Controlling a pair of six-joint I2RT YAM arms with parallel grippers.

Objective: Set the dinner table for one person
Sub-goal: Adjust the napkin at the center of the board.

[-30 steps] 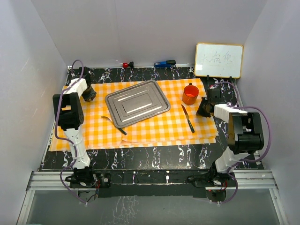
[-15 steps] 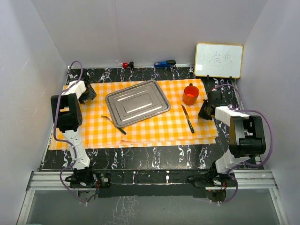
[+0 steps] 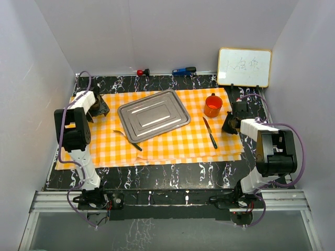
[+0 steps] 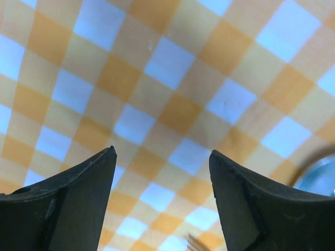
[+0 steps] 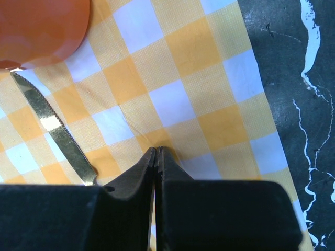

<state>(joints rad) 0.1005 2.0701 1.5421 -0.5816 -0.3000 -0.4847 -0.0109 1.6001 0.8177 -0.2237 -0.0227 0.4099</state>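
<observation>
We are listing what stands on the worktop [image 3: 172, 177].

- Worktop: black with white veining. It is carrying everything else, and both arms are standing at its near edge.
- Checked cloth [image 3: 172, 145]: orange and white. It is lying flat across the middle of the worktop, leaving dark margins showing all round.
- Steel tray [image 3: 153, 114]: rectangular. It is lying on the cloth left of centre, turned at a slant.
- Fork [image 3: 127, 139]: it is lying on the cloth just beside the tray's near left corner.
- Orange mug [image 3: 212, 105]: it is standing upright on the cloth to the right of the tray.
- Knife [image 3: 209, 131]: it is lying on the cloth just in front of the mug, with its serrated blade pointing toward the mug.
- Whiteboard [image 3: 244, 67]: it is leaning at the far right corner.
- Red object [image 3: 141, 72] and blue object [image 3: 184, 70]: both are lying at the far edge, off the cloth.
- Left jaws: they are gaping wide over the cloth, left of the tray. Bare checks are showing between the fingers [image 4: 68, 204].
- Right jaws: they are pressing together at the cloth's right edge, near the knife. We are seeing nothing between them.
</observation>
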